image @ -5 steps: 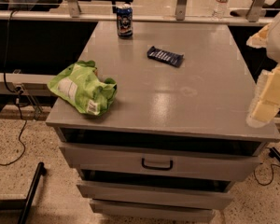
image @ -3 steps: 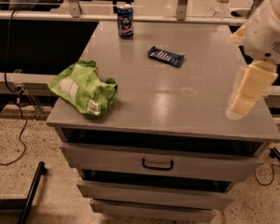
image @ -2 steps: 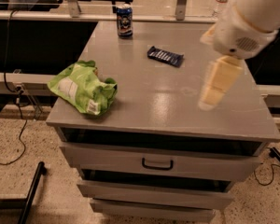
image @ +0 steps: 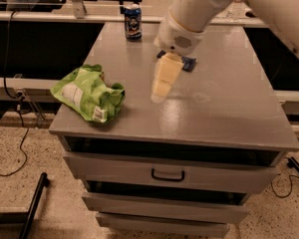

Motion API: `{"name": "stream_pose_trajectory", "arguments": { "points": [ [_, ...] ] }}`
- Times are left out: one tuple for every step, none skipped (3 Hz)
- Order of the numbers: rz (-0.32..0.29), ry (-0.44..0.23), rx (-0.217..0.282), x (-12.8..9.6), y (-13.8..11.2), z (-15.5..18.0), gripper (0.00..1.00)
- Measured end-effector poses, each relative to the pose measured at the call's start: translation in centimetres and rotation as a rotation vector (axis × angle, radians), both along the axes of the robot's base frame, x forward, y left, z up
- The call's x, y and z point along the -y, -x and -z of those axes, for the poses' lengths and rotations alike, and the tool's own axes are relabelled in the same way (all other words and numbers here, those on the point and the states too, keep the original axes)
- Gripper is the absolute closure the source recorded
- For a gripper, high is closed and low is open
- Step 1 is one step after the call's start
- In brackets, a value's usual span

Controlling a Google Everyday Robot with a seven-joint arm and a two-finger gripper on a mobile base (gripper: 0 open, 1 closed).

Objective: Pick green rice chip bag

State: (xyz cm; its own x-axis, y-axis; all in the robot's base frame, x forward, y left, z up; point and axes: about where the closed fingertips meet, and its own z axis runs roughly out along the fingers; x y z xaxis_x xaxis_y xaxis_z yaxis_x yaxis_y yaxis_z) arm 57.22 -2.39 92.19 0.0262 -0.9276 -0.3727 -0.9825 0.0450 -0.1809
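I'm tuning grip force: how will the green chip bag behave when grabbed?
The green rice chip bag looks crumpled, so it will probably cave in and feel light. Its foil looks glossy, so it may slip. It lies near the cabinet top edge, so a push might drop it. The hand hovers mid-top, apart from it.

Green rice chip bag (image: 88,92): crumpled lime-green foil, white label patches, lying flat near front-left corner of grey worktop (image: 229,113). Gripper (image: 161,88) hovers over worktop centre, beside bag, not touching it.
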Motion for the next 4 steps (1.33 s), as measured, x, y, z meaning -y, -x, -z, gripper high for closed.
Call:
{"name": "stream_pose_trajectory", "arguments": {
  "points": [
    [-0.073, -0.029, -0.02, -7.2, -3.1, 0.5, 0.0],
    [-0.073, -0.019, -0.014, -7.5, -2.7, 2.0, 0.0],
    [-0.086, -0.008, -0.015, -7.9, -2.4, 3.8, 0.0],
    [-0.087, -0.006, -0.02, -8.2, -2.3, 5.1, 0.0]
  ]
}}
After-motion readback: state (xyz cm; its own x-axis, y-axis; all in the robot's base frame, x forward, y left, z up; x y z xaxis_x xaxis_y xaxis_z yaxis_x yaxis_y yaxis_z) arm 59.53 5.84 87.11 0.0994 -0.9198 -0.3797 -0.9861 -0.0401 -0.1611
